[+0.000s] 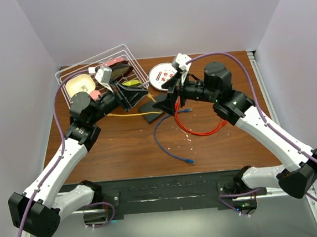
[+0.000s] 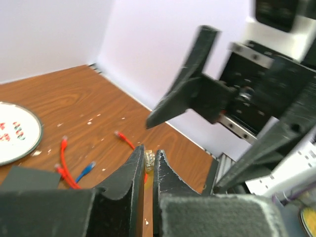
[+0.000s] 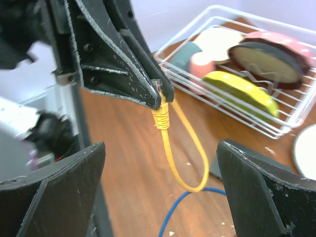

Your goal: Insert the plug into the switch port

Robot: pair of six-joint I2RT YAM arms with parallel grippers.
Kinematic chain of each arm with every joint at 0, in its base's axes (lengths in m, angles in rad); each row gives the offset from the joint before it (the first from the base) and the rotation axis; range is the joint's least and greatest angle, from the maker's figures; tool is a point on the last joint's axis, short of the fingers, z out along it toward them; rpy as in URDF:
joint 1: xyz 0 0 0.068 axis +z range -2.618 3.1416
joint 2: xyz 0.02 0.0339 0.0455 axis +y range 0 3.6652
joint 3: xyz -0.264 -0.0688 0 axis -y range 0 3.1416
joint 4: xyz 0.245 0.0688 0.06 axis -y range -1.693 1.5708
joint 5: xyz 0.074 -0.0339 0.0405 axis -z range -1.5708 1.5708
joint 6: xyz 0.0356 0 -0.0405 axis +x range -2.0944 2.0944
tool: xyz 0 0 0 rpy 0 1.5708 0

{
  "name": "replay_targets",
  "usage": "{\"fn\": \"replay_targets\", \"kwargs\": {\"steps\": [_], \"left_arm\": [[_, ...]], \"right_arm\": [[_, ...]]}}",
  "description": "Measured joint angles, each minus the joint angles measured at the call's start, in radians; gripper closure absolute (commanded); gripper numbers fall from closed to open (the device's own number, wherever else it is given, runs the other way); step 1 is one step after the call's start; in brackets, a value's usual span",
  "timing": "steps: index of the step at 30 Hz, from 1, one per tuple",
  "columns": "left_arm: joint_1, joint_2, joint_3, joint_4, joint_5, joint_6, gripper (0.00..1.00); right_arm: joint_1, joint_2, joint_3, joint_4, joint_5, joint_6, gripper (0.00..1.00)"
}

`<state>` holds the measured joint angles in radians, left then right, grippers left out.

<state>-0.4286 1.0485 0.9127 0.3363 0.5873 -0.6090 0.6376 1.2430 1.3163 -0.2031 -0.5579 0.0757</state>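
I'm watching the left gripper (image 2: pixel 149 154) pinching the yellow plug (image 3: pixel 161 117) between its tips, pads pressed right onto it. The right gripper (image 3: pixel 160 146) is hanging spread wide, one finger either side of the plug, gripping nothing.

The switch (image 1: pixel 149 106) is lying flat on the table (image 1: pixel 122 149), between the two grippers and below them. In the overhead view it's sitting just below the left gripper's tips. So the left arm is carrying the plug and is also the nearer one to the switch.

Here's what the next move is hanging on. The plug's long axis is running out of the fingertips and downward, with the yellow cable (image 3: pixel 195 163) looping off the boot toward the switch. The nose seems to be tucked up between the pads, facing away from the switch, though I'm not able to confirm that. I'm not seeing the socket row from any camera, so I'm judging the plug needs turning nose-first toward that edge before going in.
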Motion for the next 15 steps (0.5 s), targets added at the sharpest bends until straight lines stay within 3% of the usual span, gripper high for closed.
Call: {"fn": "replay_targets", "kwargs": {"steps": [10,11,15], "left_arm": [[0.000,0.015,0.016,-0.104,-0.151,-0.092,1.00],[0.000,0.018,0.016,-0.107,-0.156,-0.103,1.00],[0.000,0.023,0.016,-0.111,-0.165,-0.124,1.00]], "right_arm": [[0.163,0.046,0.000,0.010,0.389,-0.019,0.17],[0.170,0.051,-0.001,0.011,0.410,-0.021,0.24],[0.182,0.067,-0.008,0.026,0.484,-0.025,0.34]]}}
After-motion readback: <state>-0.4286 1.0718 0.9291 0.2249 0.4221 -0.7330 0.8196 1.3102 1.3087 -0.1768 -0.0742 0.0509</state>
